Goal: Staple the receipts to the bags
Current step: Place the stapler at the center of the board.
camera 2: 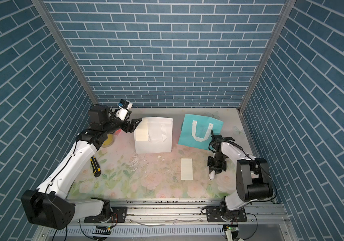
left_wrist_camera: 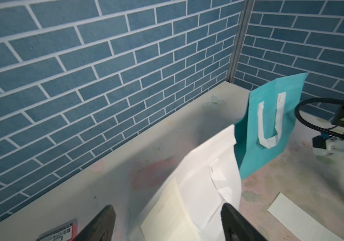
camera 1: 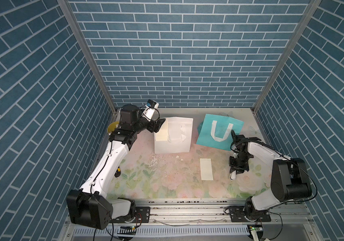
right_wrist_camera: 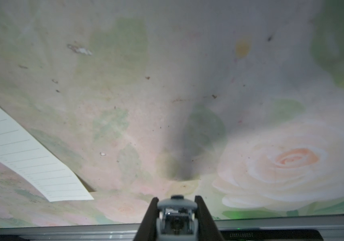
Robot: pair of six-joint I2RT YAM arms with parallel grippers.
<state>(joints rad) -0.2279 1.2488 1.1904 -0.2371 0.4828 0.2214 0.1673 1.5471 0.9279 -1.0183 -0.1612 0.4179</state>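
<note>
While the left hand [camera 1: 160, 125] hangs with jaws spread wide and empty at the far left corner of the white bag [camera 1: 175, 146], one receipt [camera 1: 162, 133] lies on that bag just beside it. The right hand [camera 1: 236, 171] is clamped on a stapler [camera 1: 233, 177] above bare table [camera 1: 162, 187] with open room around it. The other receipt [camera 1: 206, 169] lies flat near its left, and the teal bag [camera 1: 208, 133] lies beyond, toward the back wall [camera 1: 187, 62].
</note>
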